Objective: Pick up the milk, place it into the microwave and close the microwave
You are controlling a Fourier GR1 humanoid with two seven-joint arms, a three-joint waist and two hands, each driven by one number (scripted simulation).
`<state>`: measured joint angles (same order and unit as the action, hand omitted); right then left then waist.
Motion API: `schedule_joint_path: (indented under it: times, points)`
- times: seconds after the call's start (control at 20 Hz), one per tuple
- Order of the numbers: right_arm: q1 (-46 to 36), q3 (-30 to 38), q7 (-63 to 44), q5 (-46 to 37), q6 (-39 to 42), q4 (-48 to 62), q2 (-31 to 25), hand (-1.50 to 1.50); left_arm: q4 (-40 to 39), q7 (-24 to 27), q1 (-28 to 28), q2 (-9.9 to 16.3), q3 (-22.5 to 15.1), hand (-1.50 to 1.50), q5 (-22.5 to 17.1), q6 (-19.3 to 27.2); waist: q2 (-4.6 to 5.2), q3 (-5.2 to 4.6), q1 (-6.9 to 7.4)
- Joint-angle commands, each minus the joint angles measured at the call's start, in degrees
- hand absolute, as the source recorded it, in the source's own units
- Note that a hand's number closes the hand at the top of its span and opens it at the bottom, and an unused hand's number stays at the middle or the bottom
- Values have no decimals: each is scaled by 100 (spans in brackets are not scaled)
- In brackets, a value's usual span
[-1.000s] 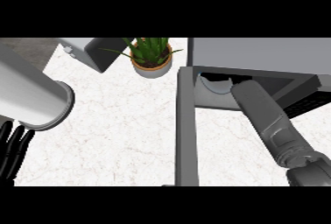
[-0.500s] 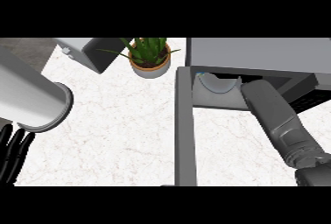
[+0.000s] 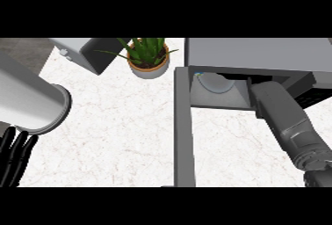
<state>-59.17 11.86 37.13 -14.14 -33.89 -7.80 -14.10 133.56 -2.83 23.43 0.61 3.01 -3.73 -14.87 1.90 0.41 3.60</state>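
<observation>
- The milk (image 3: 217, 82) is sitting inside the open microwave (image 3: 259, 52), showing as a small blue-green bit near the cavity's left wall
- The microwave's door (image 3: 183, 132) is standing open, running down the view as a grey bar from the cavity's left edge
- The right forearm (image 3: 285, 123) is reaching up into the cavity just right of the milk; the right hand is lying hidden in there, so I cannot tell whether it is grasping or released
- The left hand (image 3: 14, 156) is resting at the view's lower left, fingers straight and holding nothing
- A potted plant (image 3: 149, 59) is standing on the white marble counter (image 3: 110, 149), left of the microwave
</observation>
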Motion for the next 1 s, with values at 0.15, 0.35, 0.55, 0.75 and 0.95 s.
schedule_joint_path:
  times: [0.15,0.35,0.55,0.75,0.95]
  points:
    - [296,346,421,381,741,-234,-79,-150,-85,140,229,-59,-135,-150,24,-3,-114,-33,-134]
    - [446,511,492,594,1280,-347,-87,-150,-82,106,173,-60,-65,-150,9,59,-145,-35,-212]
    - [630,502,418,626,1598,-430,-187,-150,72,278,581,-59,-338,-150,10,35,-167,-38,-222]
    - [871,490,533,749,2395,-562,-4,-150,189,-116,282,-24,-415,-150,60,142,-176,-37,-298]
    - [1429,408,535,736,2144,-726,296,-150,153,197,578,-59,-483,-150,31,171,-229,-45,-376]
